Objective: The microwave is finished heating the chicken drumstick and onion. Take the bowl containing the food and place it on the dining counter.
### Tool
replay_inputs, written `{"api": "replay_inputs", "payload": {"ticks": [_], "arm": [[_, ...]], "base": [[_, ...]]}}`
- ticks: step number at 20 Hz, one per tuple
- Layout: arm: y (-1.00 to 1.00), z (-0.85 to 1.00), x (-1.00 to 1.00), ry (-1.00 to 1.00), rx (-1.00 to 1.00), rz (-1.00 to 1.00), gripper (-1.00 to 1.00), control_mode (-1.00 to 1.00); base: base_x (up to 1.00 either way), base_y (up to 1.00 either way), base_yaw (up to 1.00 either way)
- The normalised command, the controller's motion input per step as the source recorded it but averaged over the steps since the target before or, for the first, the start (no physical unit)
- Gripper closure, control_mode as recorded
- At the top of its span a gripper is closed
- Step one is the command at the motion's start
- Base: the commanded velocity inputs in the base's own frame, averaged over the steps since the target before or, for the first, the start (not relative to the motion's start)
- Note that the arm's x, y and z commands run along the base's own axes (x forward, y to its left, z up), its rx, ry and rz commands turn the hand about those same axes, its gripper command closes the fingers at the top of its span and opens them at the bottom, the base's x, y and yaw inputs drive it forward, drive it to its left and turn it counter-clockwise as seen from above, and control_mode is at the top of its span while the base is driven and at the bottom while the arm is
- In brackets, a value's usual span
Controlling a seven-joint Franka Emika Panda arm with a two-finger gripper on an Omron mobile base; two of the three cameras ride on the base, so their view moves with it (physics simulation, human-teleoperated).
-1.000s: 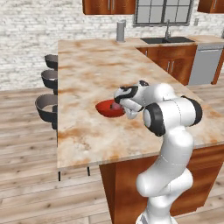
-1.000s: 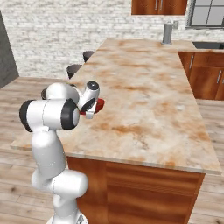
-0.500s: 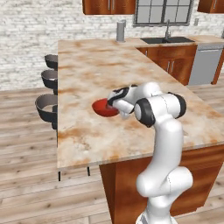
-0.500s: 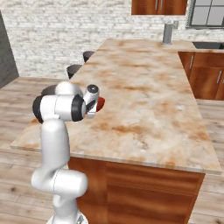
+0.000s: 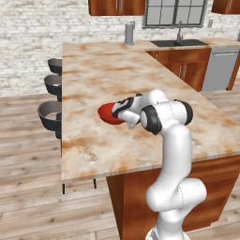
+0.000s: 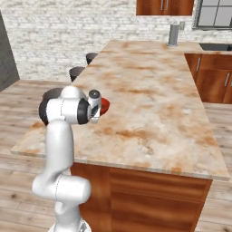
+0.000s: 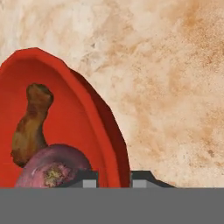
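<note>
- Since the bowl (image 5: 108, 112) has to end on the dining counter, the arm reaches over the marbled tabletop (image 5: 140, 75) with the bowl at the hand (image 7: 114, 178); whether the base already touches the stone I cannot tell
- The hand is pinched nearly shut on the bowl's rim, one finger inside the wall and one outside, as the hand view shows; a rim grip leaves the food untouched
- The bowl sits near the stool side of the tabletop, well apart from the far sink end; the stools (image 5: 49, 115) stand just beside that edge
- Inside the bowl: the drumstick (image 7: 31, 127) leans against the inner wall, thin end up; the onion (image 7: 54, 168) lies low, touching the drumstick, close to the gripped rim
- My judgement: the placing is almost done; what remains is setting the bowl flat and letting go
</note>
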Motion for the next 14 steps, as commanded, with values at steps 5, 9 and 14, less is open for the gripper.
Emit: {"api": "replay_inputs", "payload": {"ticks": [5, 9, 14], "arm": [[0.0, 0.8, -0.61, -0.05, 0.0, -0.07, -1.0, -1.0], [-0.04, 0.96, -0.96, -0.12, 0.0, -0.01, -1.0, -1.0], [-0.03, 1.0, -1.0, -0.2, 0.0, 0.0, -1.0, -1.0]], "base": [[0.0, 0.0, 0.0], [0.0, 0.0, 0.0], [0.0, 0.0, 0.0]]}}
